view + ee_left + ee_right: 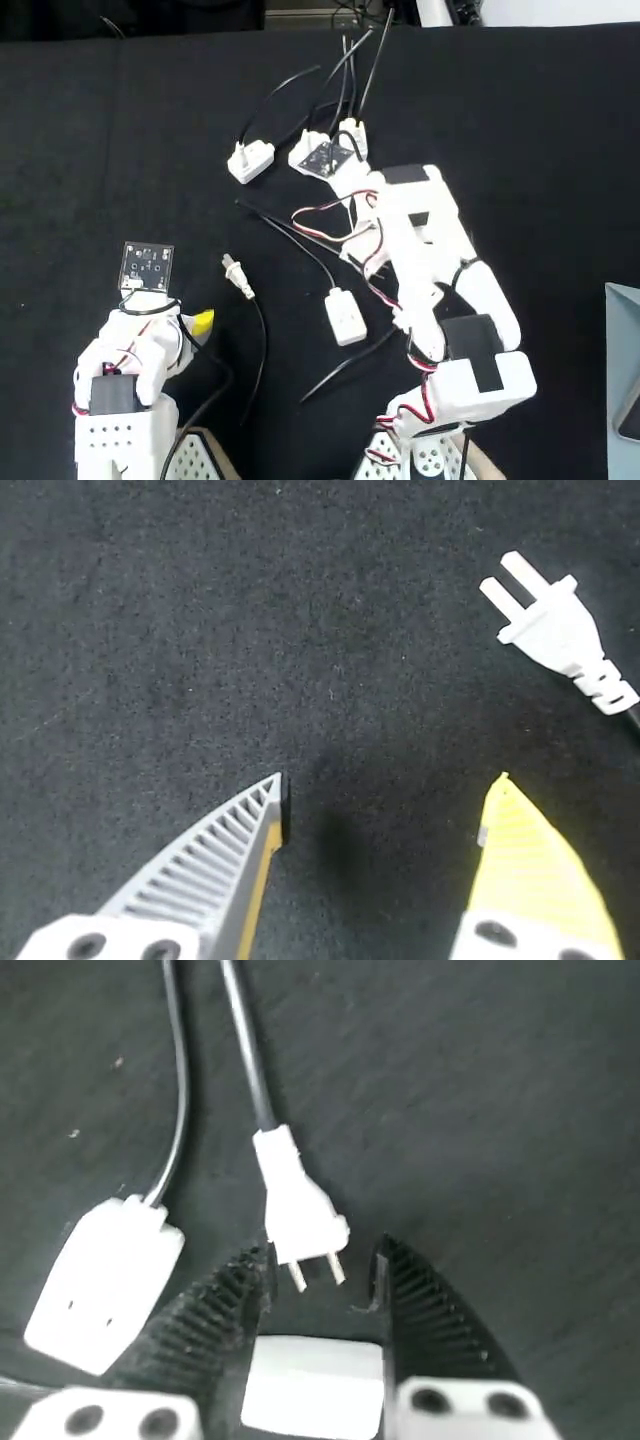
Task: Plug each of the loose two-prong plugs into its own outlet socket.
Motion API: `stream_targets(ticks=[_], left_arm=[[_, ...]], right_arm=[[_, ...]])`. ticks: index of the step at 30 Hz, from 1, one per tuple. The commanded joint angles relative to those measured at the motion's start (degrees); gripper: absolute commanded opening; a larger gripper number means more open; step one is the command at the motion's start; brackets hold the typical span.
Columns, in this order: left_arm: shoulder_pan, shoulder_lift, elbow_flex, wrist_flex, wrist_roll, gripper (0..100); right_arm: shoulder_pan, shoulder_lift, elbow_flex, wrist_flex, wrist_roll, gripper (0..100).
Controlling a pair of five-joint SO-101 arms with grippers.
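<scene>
A loose white two-prong plug (237,274) on a black cord lies on the black cloth just right of my left gripper (385,790). That gripper hangs open over bare cloth, and the same plug (553,630) sits beyond its yellow finger (530,870). A white outlet socket (345,315) lies mid-table. My right gripper (323,1260) is at the far middle of the table, open, with the prongs of a second white plug (298,1208) between its black fingertips. Another white socket (105,1280) lies beside it, also seen from above (250,160).
Several black cords (345,70) run from the far edge toward the sockets and cross the middle of the cloth. A white block (310,1380) sits under the right gripper's jaws near the wrist. A grey-blue object (625,370) stands at the right edge.
</scene>
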Motion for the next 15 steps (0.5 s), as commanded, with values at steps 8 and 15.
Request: stream_targets(ticks=[8, 15], left_arm=[[0.2, 0.1, 1.1, 0.2, -0.1, 31], [0.2, 0.1, 1.1, 0.2, -0.1, 31]], right_arm=[[-3.4, -7.8, 3.4, 4.5, 0.7, 14.9], [-4.7, -9.5, 11.2, -5.6, 1.1, 14.9]])
